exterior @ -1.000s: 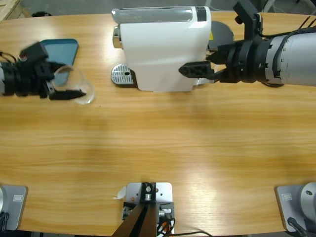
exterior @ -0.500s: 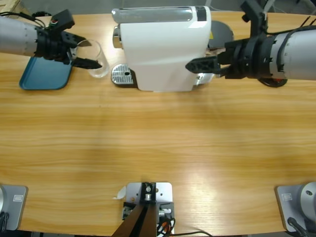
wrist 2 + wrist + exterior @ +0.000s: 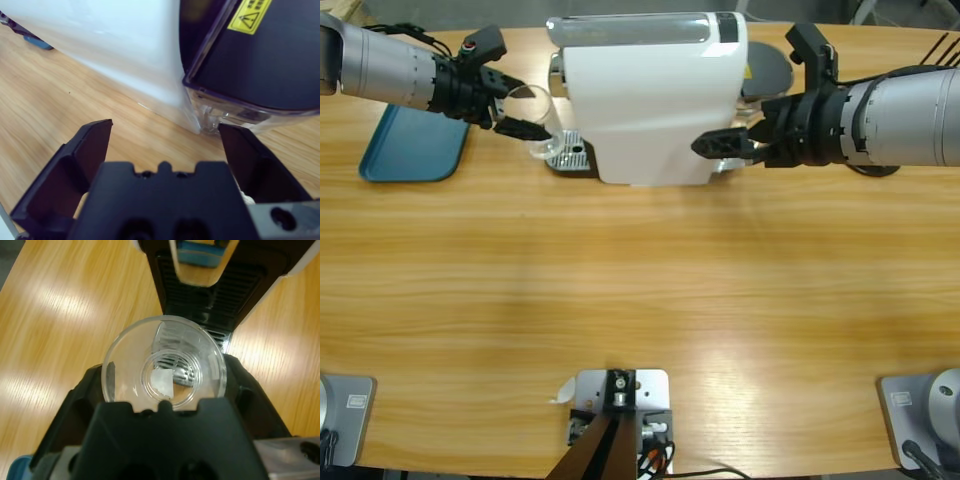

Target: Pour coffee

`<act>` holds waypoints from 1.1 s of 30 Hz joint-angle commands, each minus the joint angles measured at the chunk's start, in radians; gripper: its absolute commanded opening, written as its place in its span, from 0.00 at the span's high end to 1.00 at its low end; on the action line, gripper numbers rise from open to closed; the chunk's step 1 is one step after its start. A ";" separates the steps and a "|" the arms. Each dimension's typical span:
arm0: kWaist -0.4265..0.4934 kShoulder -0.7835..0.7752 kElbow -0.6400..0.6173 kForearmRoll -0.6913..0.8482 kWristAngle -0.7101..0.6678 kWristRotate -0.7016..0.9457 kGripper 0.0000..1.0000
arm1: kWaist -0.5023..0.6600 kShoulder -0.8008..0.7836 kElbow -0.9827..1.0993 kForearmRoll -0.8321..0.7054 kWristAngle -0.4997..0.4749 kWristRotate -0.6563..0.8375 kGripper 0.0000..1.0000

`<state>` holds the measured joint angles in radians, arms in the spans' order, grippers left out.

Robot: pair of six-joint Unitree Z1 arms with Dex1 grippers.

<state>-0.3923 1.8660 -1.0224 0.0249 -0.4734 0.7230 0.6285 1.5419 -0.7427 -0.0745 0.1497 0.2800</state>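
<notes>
A clear glass tumbler [image 3: 538,122] is held in my left gripper [image 3: 530,126], whose jaws are shut on its sides. The glass hovers at the left edge of the metal drip tray [image 3: 570,152] of the white coffee machine [image 3: 650,95]. From the left wrist, the glass [image 3: 165,365] looks empty and sits just short of the machine's spout [image 3: 202,257] and dark grille [image 3: 210,295]. No coffee is in view. My right gripper [image 3: 716,148] stands open beside the machine's right end. Its jaws [image 3: 167,135] face the white body and the dark water tank [image 3: 255,55], holding nothing.
A blue tray [image 3: 415,145] lies at the back left under the left arm. A grey round object [image 3: 772,68] sits behind the machine's right end. Bare wooden table [image 3: 640,290] stretches across the front.
My left gripper carried the glass rightward from over the blue tray to the drip tray's edge. The right gripper has only shifted slightly beside the machine.
</notes>
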 commanded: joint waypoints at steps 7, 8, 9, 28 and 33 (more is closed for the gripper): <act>-0.066 0.075 -0.045 0.003 -0.001 -0.013 1.00 | -0.035 -0.086 0.019 0.020 -0.039 -0.032 0.00; -0.067 0.077 -0.046 0.003 -0.001 -0.014 1.00 | -0.035 -0.098 0.023 0.031 -0.042 -0.038 0.00; -0.068 0.078 -0.046 0.003 -0.001 -0.014 1.00 | -0.035 -0.112 0.032 0.034 -0.043 -0.042 0.00; -0.083 0.094 -0.047 -0.002 -0.003 -0.014 1.00 | -0.035 -0.290 0.172 0.088 -0.042 -0.056 0.00; -0.083 0.105 -0.062 -0.002 0.009 -0.015 1.00 | -0.035 -0.289 0.178 0.088 -0.042 -0.056 0.00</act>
<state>-0.4649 1.9036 -1.0605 0.0248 -0.4733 0.7190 0.6053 1.2684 -0.6045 -0.0001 0.1246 0.2371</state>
